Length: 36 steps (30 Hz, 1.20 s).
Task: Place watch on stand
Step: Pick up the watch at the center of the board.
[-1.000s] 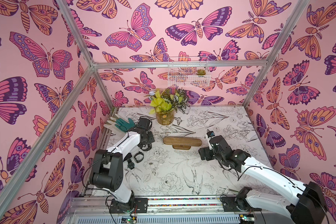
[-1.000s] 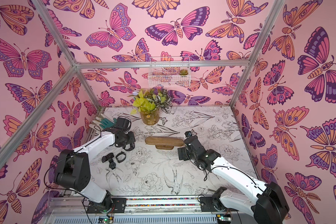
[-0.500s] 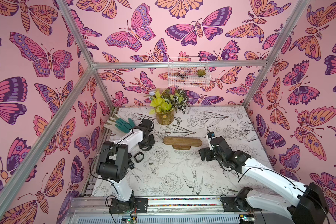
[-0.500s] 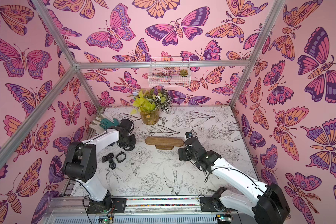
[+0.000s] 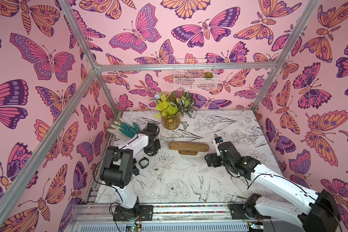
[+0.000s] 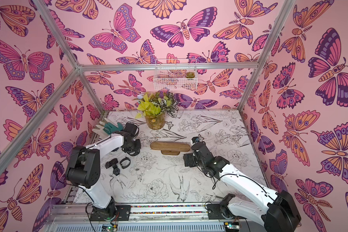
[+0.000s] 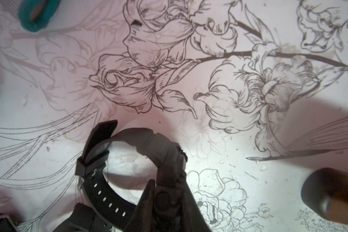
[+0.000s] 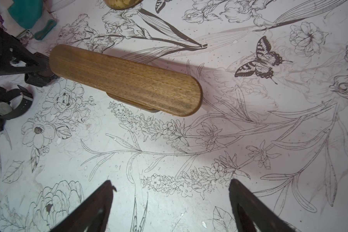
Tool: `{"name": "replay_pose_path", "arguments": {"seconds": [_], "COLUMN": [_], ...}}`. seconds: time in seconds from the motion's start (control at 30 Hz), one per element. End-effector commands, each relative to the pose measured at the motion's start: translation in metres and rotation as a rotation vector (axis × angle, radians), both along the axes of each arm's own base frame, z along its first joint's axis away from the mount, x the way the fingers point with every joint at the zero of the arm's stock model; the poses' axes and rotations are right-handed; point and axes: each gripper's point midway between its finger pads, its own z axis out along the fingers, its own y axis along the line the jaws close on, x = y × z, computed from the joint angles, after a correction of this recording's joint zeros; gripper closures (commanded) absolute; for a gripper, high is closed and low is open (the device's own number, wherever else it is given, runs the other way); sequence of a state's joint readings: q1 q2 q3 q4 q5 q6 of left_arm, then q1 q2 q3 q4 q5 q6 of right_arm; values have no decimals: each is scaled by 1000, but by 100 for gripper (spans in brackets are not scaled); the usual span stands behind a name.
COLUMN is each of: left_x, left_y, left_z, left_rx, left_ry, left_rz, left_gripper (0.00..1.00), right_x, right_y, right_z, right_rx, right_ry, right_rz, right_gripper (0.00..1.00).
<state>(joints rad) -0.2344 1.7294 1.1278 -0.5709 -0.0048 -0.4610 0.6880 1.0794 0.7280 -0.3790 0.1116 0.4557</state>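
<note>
Black watch [image 7: 141, 138] clamped in the folded left gripper [image 6: 132, 151], nine o'clock of one wooden stand [image 5: 188, 147]; right gripper [image 8: 170, 181] outstretched, wide, empty, at four; at least two loose watches [image 6: 125, 162].

Two high, two low.
Both top views overlook the whole table [image 5: 179, 180]; wrist views, close down, share the stand [image 8: 125, 80].
</note>
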Motion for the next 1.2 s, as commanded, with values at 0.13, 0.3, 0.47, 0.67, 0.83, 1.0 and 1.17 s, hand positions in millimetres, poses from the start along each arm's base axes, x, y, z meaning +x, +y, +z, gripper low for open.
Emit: {"name": "replay_pose_path", "arguments": {"seconds": [0.13,0.3,0.47,0.67,0.83,1.0,1.17], "left_x": [-3,-24,-50,-81,-103,-126,-147], "left_y": [-10,-41,-92,-148,-173,-196,-214], "left_z": [71,127,169,207,223,232,247], "left_rx": [-127,-315,-442,-614,-717,-818,-922], "left_ry": [-255,-411,-523,-660,-752,-802,-879], "left_rz": [-1,-89,-259,-462,-573,-673,-747], "left_gripper": [85,86,86,87,87,87,86], "right_x": [-3,-5,-5,-2,3,-9,-17], "right_y": [16,19,22,12,7,28,43], "right_z": [19,40,61,75,77,88,99], "right_rx": [106,169,270,333,485,562,642], "right_ry": [-5,-53,-127,-183,-140,-125,-121], "right_rz": [23,36,36,12,14,160,250], "right_gripper": [8,8,5,0,1,5,7]}}
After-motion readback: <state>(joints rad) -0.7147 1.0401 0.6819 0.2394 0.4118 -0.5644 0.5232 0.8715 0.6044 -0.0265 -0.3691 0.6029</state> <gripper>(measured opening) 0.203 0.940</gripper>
